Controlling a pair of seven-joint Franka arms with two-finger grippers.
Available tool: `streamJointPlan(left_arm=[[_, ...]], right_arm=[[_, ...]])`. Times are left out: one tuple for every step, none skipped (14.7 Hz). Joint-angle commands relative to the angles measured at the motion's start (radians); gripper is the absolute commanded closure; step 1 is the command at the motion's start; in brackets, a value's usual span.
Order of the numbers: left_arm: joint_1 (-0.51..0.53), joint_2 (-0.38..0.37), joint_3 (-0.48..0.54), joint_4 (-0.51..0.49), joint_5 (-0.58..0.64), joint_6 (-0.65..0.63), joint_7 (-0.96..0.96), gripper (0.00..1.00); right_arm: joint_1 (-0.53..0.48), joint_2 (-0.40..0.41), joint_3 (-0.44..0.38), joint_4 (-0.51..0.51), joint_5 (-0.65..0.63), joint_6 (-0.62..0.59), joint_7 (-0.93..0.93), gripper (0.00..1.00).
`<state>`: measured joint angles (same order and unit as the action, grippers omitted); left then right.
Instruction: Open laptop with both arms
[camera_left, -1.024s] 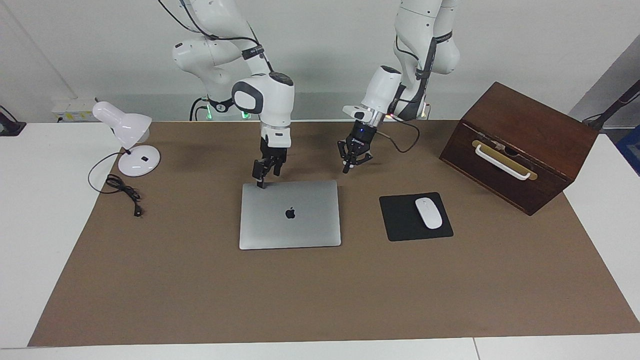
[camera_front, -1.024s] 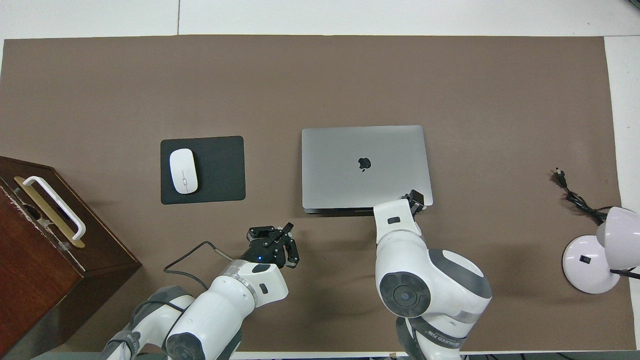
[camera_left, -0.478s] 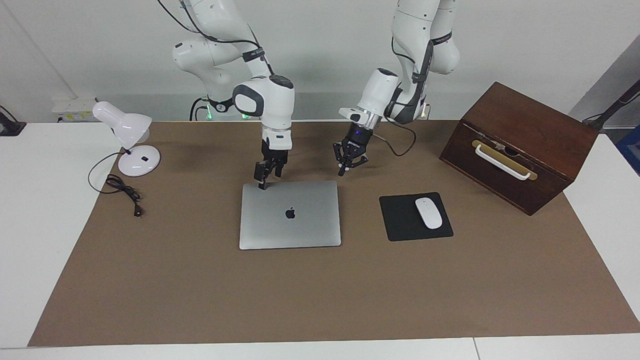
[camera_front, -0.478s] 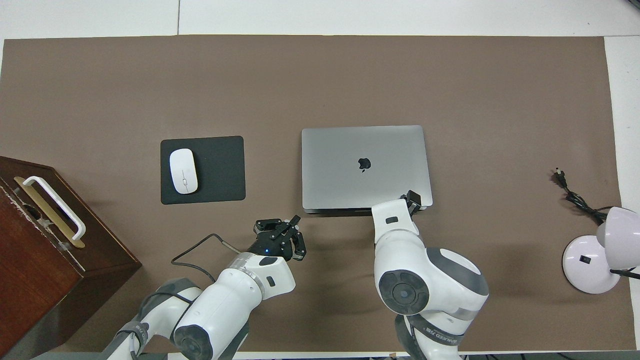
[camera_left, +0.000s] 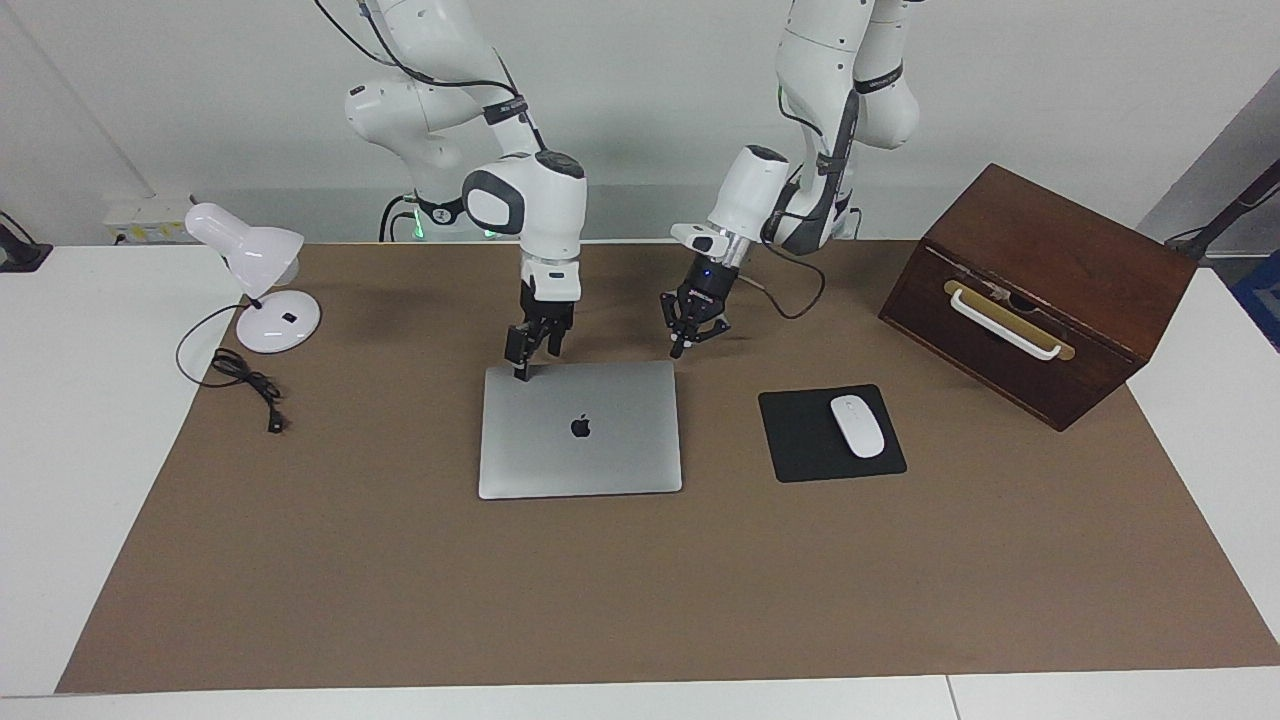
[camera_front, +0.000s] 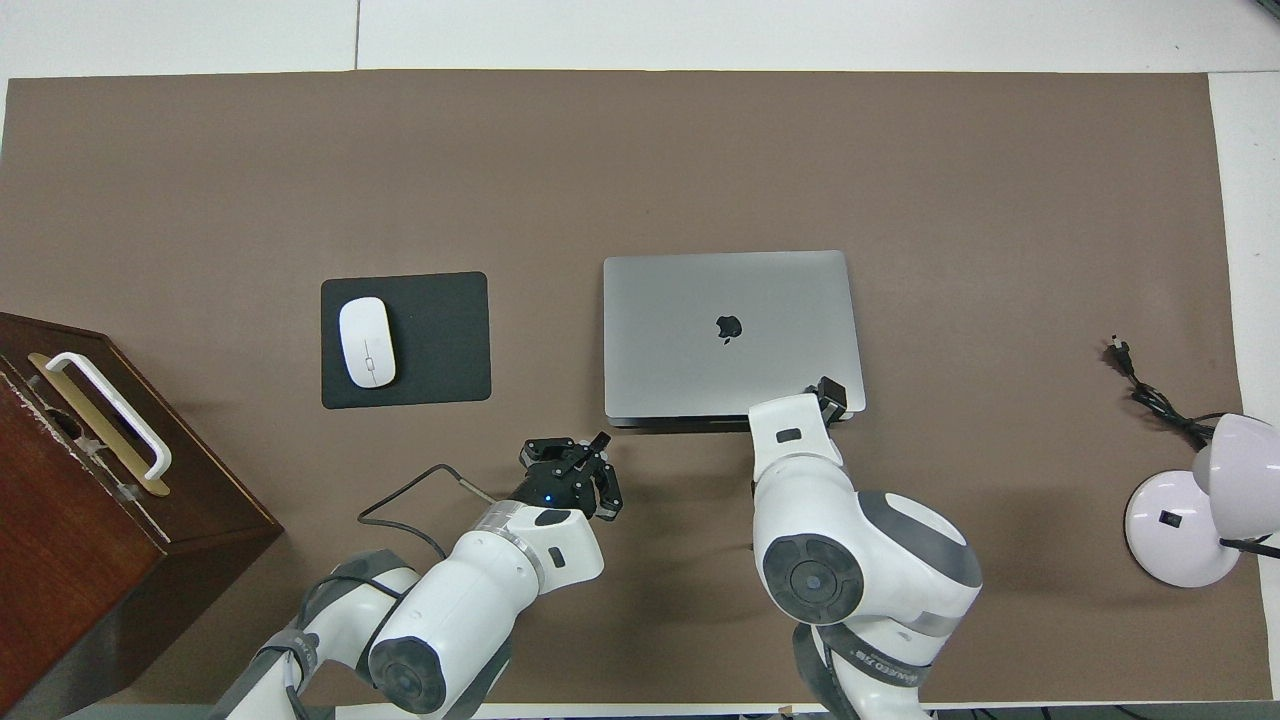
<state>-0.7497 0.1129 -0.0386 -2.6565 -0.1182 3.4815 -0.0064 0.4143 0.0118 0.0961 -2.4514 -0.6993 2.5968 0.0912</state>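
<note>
Since the earlier frames, we see that the left gripper has shifted toward the laptop and now hangs over the mat just beside the laptop's corner at the left arm's end, on the edge nearest the robots; the laptop itself has not moved.

We judge the task as barely begun: the lid lies flat and shut (logo up), and no lift has started. What remains is to seat both grippers at that near edge, raise the lid and hold the base down.

The right gripper stands at the laptop's other near corner, toward the right arm's end, with one fingertip at or touching the lid's edge; its fingers are parted. The left gripper has its fingertips together and holds nothing.

The laptop lies at the middle of the brown mat, beside the mouse pad, which sits toward the left arm's end. In the overhead view the laptop's near edge shows a dark seam just ahead of both grippers.
</note>
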Motion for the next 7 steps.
streamJointPlan(left_arm=[[-0.022, 0.060, 0.013, 0.052, -0.006, 0.022, 0.009, 1.00], [-0.022, 0.070, 0.013, 0.058, -0.006, 0.022, 0.009, 1.00], [-0.022, 0.077, 0.013, 0.067, -0.006, 0.022, 0.009, 1.00], [-0.022, 0.091, 0.013, 0.078, -0.006, 0.022, 0.009, 1.00], [-0.022, 0.100, 0.013, 0.087, -0.006, 0.024, 0.009, 1.00], [-0.022, 0.111, 0.013, 0.095, -0.008, 0.024, 0.009, 1.00], [-0.022, 0.123, 0.013, 0.102, -0.008, 0.024, 0.009, 1.00]], right_arm=[[-0.022, 0.019, 0.002, 0.011, -0.031, 0.031, 0.027, 0.00], [-0.026, 0.023, 0.002, 0.015, -0.034, 0.034, 0.025, 0.00], [-0.026, 0.034, 0.002, 0.017, -0.051, 0.037, 0.027, 0.00], [-0.025, 0.042, 0.002, 0.025, -0.058, 0.037, 0.028, 0.00], [-0.025, 0.043, 0.002, 0.028, -0.060, 0.037, 0.028, 0.00], [-0.025, 0.043, 0.002, 0.028, -0.060, 0.036, 0.028, 0.00], [-0.025, 0.043, 0.002, 0.028, -0.060, 0.037, 0.028, 0.00]])
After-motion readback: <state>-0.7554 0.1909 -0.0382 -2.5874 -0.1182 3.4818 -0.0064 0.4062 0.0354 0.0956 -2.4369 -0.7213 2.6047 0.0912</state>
